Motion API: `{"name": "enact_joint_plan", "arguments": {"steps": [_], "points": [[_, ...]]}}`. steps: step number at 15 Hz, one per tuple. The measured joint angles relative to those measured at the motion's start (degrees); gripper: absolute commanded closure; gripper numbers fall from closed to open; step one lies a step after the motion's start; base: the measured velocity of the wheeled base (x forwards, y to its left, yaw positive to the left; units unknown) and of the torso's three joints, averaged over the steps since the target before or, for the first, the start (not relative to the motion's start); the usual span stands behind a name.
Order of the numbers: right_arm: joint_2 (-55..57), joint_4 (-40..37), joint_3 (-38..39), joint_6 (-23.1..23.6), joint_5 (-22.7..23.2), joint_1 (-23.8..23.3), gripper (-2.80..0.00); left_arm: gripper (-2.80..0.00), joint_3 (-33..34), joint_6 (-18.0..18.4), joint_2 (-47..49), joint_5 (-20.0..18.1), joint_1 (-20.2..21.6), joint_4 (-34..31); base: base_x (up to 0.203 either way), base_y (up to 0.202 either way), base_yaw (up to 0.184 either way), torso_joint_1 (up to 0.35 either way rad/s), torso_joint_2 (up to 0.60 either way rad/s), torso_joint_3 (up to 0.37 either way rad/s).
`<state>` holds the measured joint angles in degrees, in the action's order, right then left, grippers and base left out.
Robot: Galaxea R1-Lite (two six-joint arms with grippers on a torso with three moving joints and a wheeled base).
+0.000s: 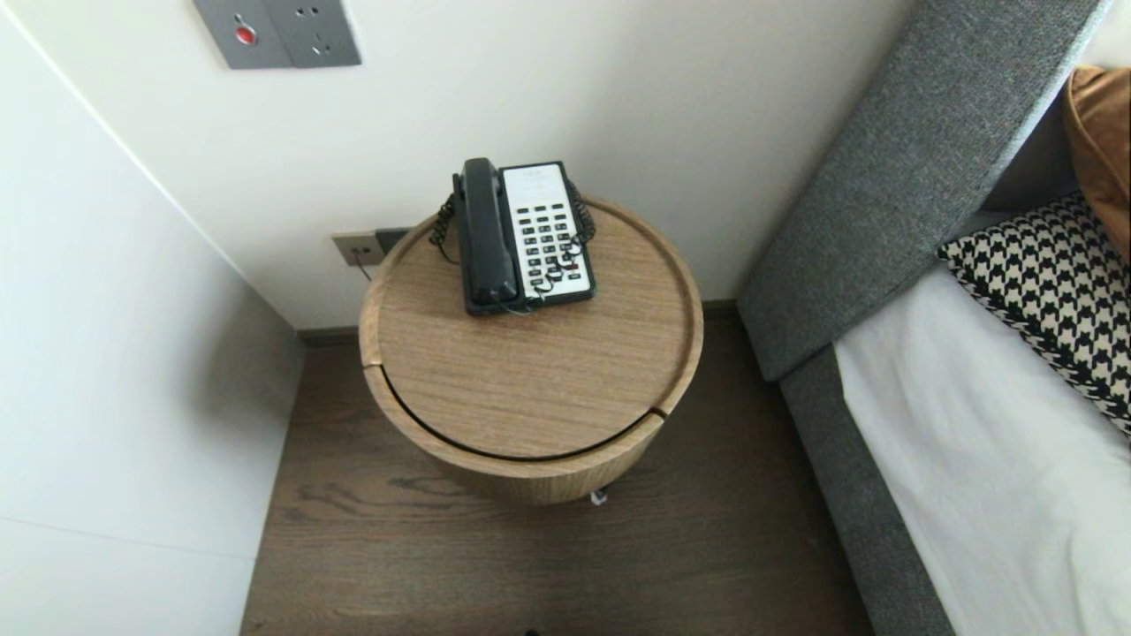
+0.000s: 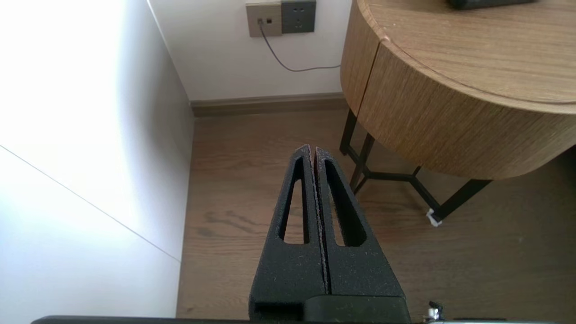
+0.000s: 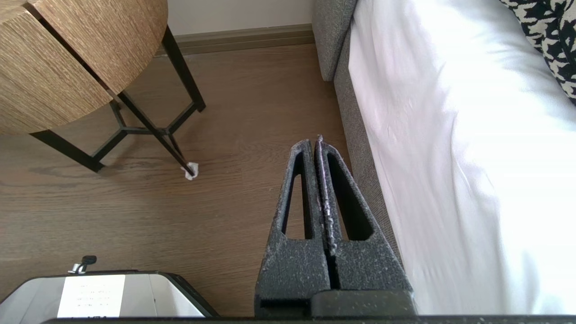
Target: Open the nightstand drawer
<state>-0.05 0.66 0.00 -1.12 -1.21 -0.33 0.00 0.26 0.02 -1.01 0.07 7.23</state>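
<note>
Head view: a round wooden side table (image 1: 530,389) stands against the wall (image 1: 618,88). A telephone (image 1: 527,237) sits on the back part of the table's top, its black handset (image 1: 484,234) lying in the cradle on the side away from the bed (image 1: 981,468). The bed, with its white sheet, lies to the right of the table and apart from it, with a strip of dark wood floor (image 1: 751,495) between. A grey padded headboard (image 1: 910,168) rises beside the table and a houndstooth pillow (image 1: 1051,291) lies beyond it. Socket plates (image 1: 369,246) sit on the wall just behind the table's left edge.

Left wrist view: the left gripper (image 2: 313,148) hangs over the floor to the left of the table, its two black fingers pressed together with nothing between them. It is near the table's black metal legs (image 2: 360,166) but touches nothing. A thin cable (image 2: 297,68) runs from the socket plates behind the table.

Right wrist view: the right gripper (image 3: 314,141) hangs over the floor on the table's right, between the table and the bed, closer to the bed's grey frame (image 3: 360,148). Its fingers are closed on each other and hold nothing. A small white pad (image 3: 191,171) sits under one table foot
</note>
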Motion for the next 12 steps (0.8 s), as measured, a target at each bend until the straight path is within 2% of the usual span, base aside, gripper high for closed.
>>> {"name": "enact_joint_plan", "arguments": {"steps": [12], "points": [[0.0, 0.02, 0.0, 0.27, 0.0, 0.0, 0.0, 0.0, 0.0, 0.25, 0.0, 0.07, 0.0, 0.3, 0.0, 0.0, 0.0, 0.0, 0.0, 0.0]]}}
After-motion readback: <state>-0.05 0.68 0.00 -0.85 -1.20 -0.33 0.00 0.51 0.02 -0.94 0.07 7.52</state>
